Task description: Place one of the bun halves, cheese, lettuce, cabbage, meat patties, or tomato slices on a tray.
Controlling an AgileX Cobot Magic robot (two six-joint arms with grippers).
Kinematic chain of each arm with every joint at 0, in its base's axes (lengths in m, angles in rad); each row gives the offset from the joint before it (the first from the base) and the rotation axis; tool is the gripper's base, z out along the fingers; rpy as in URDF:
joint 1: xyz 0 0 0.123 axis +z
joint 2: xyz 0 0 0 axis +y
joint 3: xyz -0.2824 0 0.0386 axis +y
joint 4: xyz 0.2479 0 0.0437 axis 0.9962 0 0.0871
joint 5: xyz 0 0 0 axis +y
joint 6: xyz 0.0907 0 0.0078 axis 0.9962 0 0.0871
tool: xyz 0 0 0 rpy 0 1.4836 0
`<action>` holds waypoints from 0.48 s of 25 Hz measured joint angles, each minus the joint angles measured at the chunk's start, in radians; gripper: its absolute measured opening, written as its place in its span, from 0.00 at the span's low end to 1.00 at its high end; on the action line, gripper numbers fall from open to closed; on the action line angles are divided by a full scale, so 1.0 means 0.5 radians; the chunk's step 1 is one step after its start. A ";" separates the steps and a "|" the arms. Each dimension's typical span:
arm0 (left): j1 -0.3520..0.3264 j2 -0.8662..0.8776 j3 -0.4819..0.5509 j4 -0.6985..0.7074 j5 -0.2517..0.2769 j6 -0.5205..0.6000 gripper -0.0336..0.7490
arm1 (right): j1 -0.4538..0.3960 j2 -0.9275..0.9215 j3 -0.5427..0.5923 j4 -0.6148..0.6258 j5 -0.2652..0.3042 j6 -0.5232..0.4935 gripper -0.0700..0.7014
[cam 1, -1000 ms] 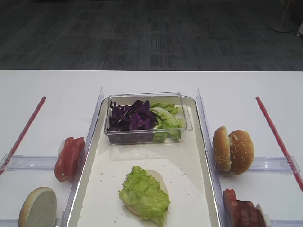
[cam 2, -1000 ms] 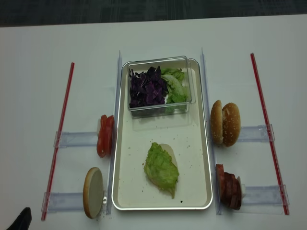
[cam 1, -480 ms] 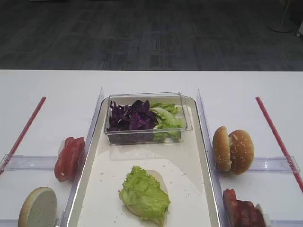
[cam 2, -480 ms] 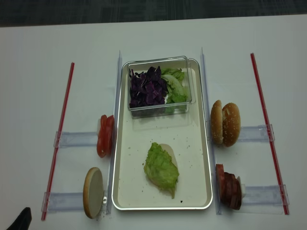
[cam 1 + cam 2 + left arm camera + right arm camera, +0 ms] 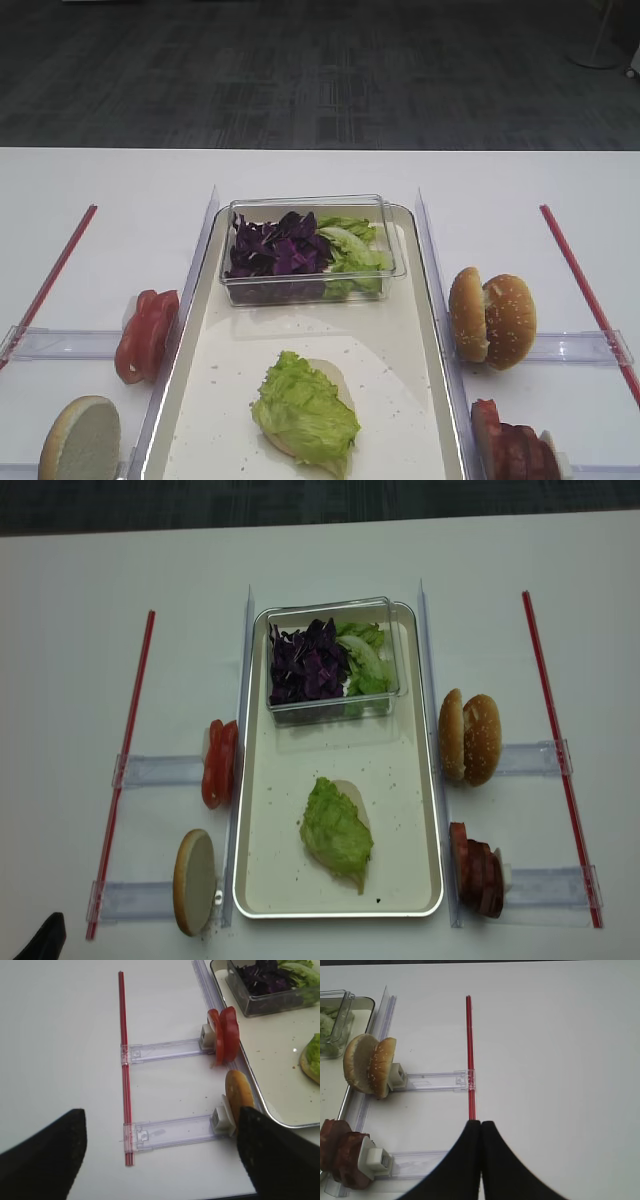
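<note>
Right wrist view: right gripper (image 5: 480, 1132) is sitting pinched together, holding nothing, hovering over bare worktop (image 5: 560, 1060) well to the right of the tray (image 5: 420, 810).
Left gripper (image 5: 160, 1125): jaws are standing wide apart and empty, hanging over the worktop left of the tray.
Lettuce (image 5: 336, 832): is lying inside the tray on a pale bun half (image 5: 345, 792); frilly, thin, limp.
Tub (image 5: 333, 660): clear rigid plastic, sitting at the tray's far end, holding cabbage (image 5: 305, 660) shreds and more green leaves.
Right of tray: seeded bun halves (image 5: 470, 738) and meat patties (image 5: 477, 870) are standing on edge in clear holders.
Left of tray: tomato slices (image 5: 219, 763), glossy; a flat bun half (image 5: 193, 880).
Risk: upright slices are likely toppling if nudged; a soft bun may be crushing under a hard pinch; wet tomato may be slipping.
Risk: a new layer landing off-centre could be dragging the loose leaf off its bun.
</note>
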 joint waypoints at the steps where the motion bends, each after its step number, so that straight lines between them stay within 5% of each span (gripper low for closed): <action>1: 0.000 0.000 0.000 0.000 0.000 0.000 0.76 | 0.000 0.000 0.000 0.000 0.000 0.000 0.14; 12: 0.000 0.000 0.000 0.000 0.000 0.000 0.76 | 0.000 0.000 0.000 0.000 0.000 0.000 0.14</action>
